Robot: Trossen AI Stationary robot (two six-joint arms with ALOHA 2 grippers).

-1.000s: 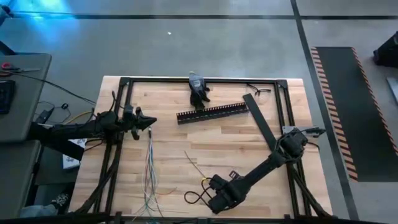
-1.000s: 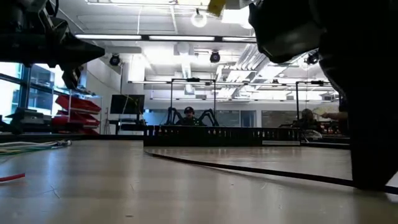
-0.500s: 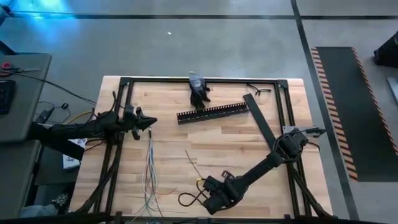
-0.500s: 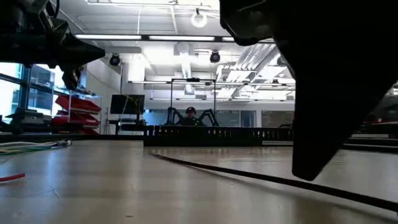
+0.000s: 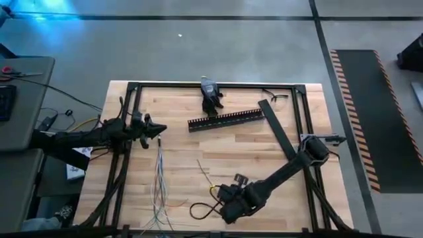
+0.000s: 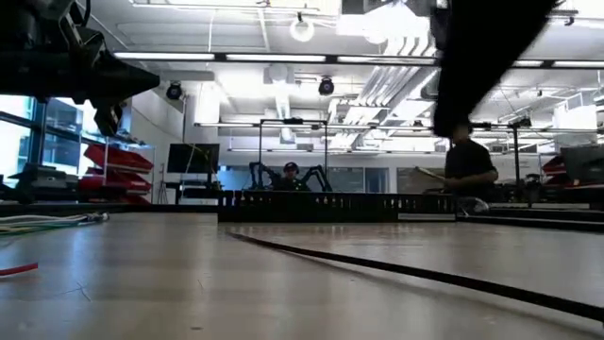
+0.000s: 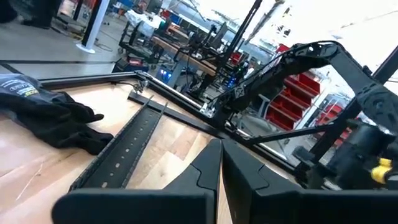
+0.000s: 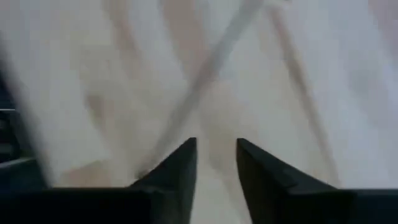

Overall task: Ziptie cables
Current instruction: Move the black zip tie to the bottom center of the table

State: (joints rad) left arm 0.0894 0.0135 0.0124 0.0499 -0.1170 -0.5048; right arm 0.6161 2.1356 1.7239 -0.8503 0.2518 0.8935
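Note:
The cables (image 5: 158,182) lie as a loose pale bundle with coloured strands, running from mid-table toward the near edge. In the low view they rest flat on the wood (image 6: 47,224). My left gripper (image 5: 158,130) hovers shut above their far end, high off the table (image 6: 118,83). My right gripper (image 5: 225,201) is near the front edge, right of the cables, and points down. Its fingers stand open (image 8: 216,149) over blurred pale strands on the wood.
A black comb-edged duct (image 5: 226,119) lies mid-table toward the far edge, and a flat black strip (image 5: 277,130) just right of it. A black glove (image 5: 211,100) sits at the far edge. A thin strand (image 5: 205,174) lies mid-table. A person (image 6: 467,165) stands beyond the table.
My right arm has risen: in the low view its dark bulk has swung across and gone up out of most of the picture. Its gripper has shifted a little toward the far edge. The cables lie unchanged.

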